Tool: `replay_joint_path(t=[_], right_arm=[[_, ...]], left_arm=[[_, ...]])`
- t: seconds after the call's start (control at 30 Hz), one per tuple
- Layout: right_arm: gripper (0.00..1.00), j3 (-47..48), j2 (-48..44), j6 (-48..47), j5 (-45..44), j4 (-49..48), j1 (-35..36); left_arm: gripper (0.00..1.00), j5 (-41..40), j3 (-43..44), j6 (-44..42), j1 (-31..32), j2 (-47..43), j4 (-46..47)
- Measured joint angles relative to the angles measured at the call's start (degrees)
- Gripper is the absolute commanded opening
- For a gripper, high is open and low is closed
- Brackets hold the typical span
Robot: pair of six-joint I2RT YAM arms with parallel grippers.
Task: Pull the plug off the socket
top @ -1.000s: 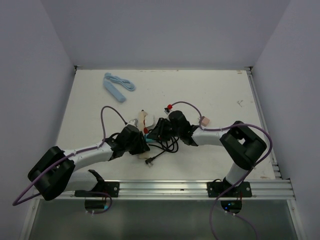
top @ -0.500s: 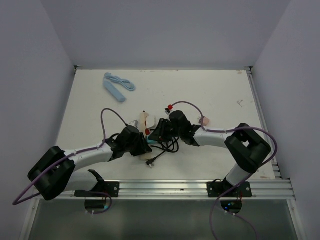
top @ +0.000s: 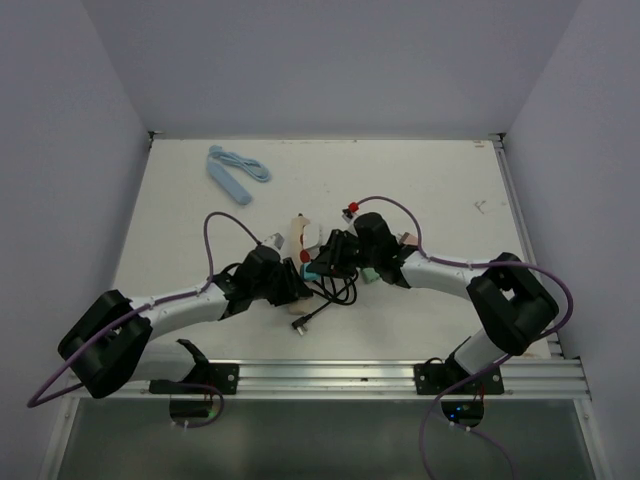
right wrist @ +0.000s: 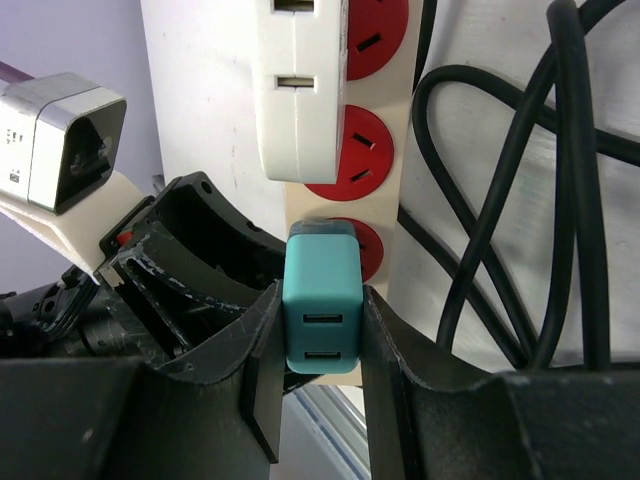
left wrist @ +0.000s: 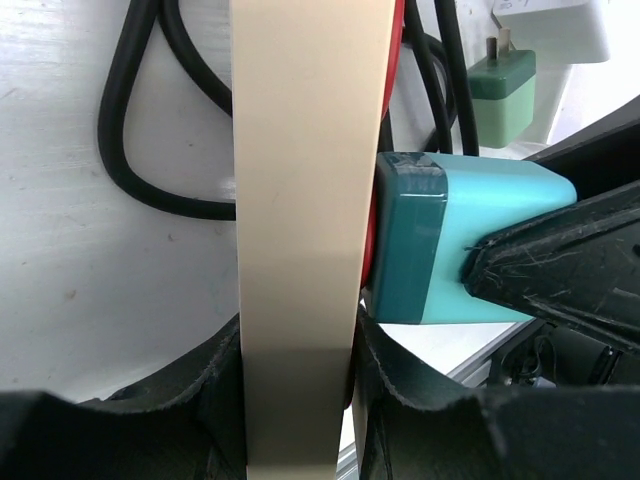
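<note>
Teal boxy plastic plug (right wrist: pixel 320 300); beige plastic power strip (left wrist: pixel 300 200), red round sockets (right wrist: pixel 365 150); black rubber cable (right wrist: pixel 572 150); white table (top: pixel 420 190).

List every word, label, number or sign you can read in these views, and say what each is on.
No text can be read in any view.
Tiny dark marks on the side of the grey box in the right wrist view: too small to read.
No print shows on the plug, the strip or the white adapter.
</note>
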State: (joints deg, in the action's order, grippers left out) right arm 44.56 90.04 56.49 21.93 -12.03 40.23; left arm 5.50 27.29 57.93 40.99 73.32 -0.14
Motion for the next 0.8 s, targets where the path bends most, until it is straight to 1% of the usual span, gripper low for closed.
replay_joint_path(t=[0.23,0.37,0.57,0.8], right_arm=[[0.0,0.52,-0.09,-1.51,3.69,2.75,-2.43],[0.0,2.95,0.09,-3.13,4.76,6.99,-3.28],[0.0,6.38,2.71,-4.57,6.38,10.51,-4.39],[0.0,9.38,4.2,-6.51,5.88,15.91,-5.2]], left_arm=[[0.0,1.33,0.83,-0.02,0.02,1.53,0.94],[0.0,1.57,1.51,-0.07,0.02,2.14,1.46],[0.0,0.11,2.78,-0.72,0.2,3.82,1.25],[0.0,-2.25,5.07,-1.38,2.12,7.45,0.79]])
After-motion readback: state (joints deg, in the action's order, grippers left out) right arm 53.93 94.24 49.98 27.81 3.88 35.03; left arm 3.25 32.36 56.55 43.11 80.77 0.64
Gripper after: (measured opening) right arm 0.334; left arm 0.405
